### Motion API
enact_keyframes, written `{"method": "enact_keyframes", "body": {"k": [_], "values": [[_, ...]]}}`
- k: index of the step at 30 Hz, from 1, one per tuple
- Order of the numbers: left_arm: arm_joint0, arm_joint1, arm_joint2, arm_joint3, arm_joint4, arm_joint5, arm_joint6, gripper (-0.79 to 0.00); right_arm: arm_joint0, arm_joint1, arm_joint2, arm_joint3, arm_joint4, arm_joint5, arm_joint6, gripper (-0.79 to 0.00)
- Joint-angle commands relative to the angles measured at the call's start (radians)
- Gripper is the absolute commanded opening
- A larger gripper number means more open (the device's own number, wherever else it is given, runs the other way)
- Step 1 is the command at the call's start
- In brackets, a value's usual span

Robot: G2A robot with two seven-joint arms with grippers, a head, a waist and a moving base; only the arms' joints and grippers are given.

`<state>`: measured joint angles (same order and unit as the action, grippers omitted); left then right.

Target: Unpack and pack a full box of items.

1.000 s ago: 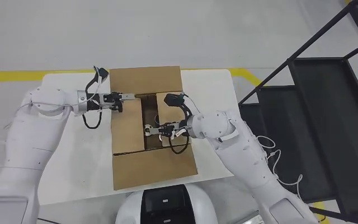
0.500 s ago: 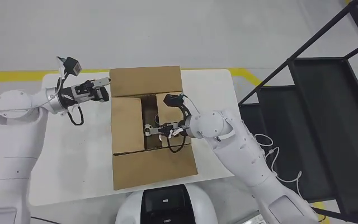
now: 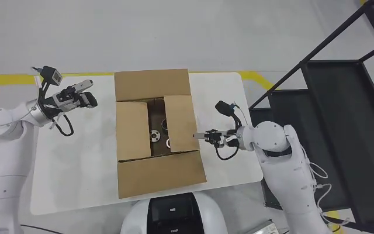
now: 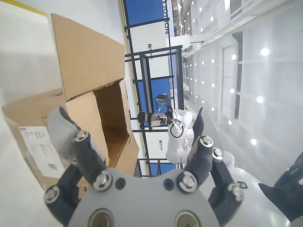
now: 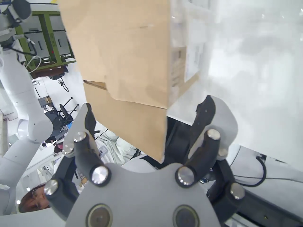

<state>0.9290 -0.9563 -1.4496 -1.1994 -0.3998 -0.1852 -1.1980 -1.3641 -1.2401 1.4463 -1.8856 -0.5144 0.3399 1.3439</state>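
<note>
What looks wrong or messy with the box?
Nothing looks broken or spilled. The box sits straight on the table; two flaps lie partly over its opening, round parts showing in the gap.

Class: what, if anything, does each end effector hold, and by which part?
Nothing; the left end effector and right end effector are open, empty.

The box (image 3: 161, 174) is matt brown cardboard with a smooth paper label (image 4: 39, 152). The table (image 3: 222, 93) is smooth white. Inside, the round items (image 3: 154, 136) look like shiny metal, perhaps.
</note>
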Motion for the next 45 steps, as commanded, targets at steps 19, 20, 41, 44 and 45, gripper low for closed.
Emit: {"method": "enact_keyframes", "body": {"k": [19, 20, 41, 44, 45], "values": [[0.068, 0.017, -0.038, -0.075, -0.009, 0.031, 0.04, 0.0, -0.079, 0.04, -0.015, 0.061, 0.268, -0.257, 0.192, 0.0], [0.069, 0.018, -0.039, -0.075, -0.011, 0.031, 0.042, 0.0, -0.082, 0.044, -0.019, 0.058, 0.296, -0.272, 0.192, 0.0], [0.083, 0.028, -0.051, -0.082, -0.029, 0.028, 0.052, 0.0, 0.008, 0.092, -0.135, 0.17, 0.369, -0.2, 0.137, 0.0], [0.084, 0.029, -0.051, -0.086, -0.03, 0.028, 0.053, 0.0, 0.006, 0.095, -0.145, 0.18, 0.421, -0.24, 0.163, 0.0], [0.084, 0.029, -0.052, -0.088, -0.029, 0.027, 0.054, 0.0, 0.004, 0.096, -0.146, 0.181, 0.453, -0.259, 0.179, 0.0]]}}
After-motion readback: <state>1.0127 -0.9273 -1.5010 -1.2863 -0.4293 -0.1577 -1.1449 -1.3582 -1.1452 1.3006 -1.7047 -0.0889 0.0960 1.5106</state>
